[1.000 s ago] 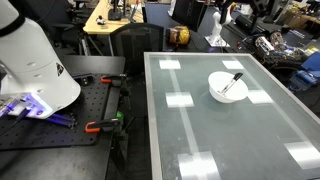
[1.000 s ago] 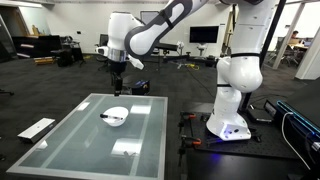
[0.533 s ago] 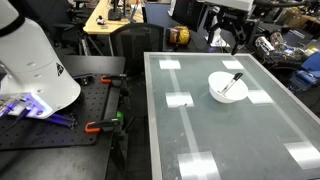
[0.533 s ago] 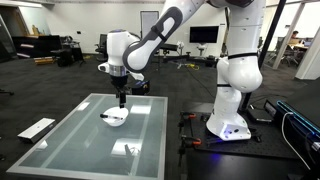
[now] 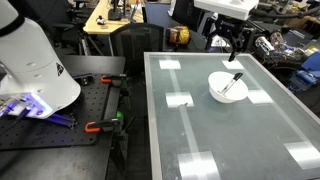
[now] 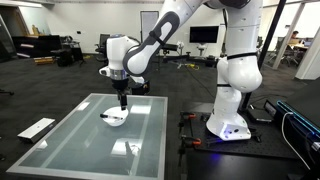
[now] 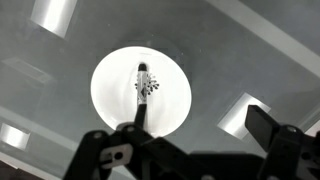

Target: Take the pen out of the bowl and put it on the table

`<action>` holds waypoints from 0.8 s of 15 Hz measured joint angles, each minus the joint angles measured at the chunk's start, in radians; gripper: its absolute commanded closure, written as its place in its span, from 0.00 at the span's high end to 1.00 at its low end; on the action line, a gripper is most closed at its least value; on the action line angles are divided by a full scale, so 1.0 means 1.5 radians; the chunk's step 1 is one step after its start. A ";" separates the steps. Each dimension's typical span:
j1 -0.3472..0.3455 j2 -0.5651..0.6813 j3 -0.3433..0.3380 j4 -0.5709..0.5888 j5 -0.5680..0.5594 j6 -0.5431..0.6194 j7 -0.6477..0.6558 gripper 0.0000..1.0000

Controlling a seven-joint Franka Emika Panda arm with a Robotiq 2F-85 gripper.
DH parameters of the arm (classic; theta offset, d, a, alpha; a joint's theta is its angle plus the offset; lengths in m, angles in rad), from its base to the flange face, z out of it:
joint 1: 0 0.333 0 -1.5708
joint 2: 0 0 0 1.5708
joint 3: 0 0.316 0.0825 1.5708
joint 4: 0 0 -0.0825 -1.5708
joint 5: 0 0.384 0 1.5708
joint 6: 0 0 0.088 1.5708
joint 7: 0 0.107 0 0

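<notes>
The white bowl (image 5: 222, 90) stands on the far right part of the glass table (image 5: 200, 135). The black pen (image 5: 235, 80) leans inside it, one end on the rim. My gripper (image 5: 232, 48) hangs open and empty above the bowl. In an exterior view the gripper (image 6: 122, 101) is just above the bowl (image 6: 117, 119) on the table (image 6: 80, 140). In the wrist view the bowl (image 7: 112, 92) lies below, with the pen (image 7: 141, 95) across its middle. The open gripper (image 7: 190, 140) frames the bottom, over the table (image 7: 250, 60).
A black perforated bench (image 5: 60, 110) with orange-handled clamps (image 5: 100, 126) adjoins the table beside the white robot base (image 5: 30, 60). A brown round object (image 5: 178, 36) sits past the table's far edge. Chairs and desks stand behind. A white flat object (image 6: 37, 128) lies on the floor.
The arm has come in over the table and lowered the open gripper toward the bowl. The bowl and pen have not moved.
</notes>
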 measured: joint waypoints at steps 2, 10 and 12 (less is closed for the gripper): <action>-0.001 0.001 0.000 0.000 0.000 0.000 0.000 1.00; -0.020 0.067 0.000 0.010 0.002 0.123 0.000 1.00; -0.028 0.090 0.001 0.015 0.005 0.153 0.000 1.00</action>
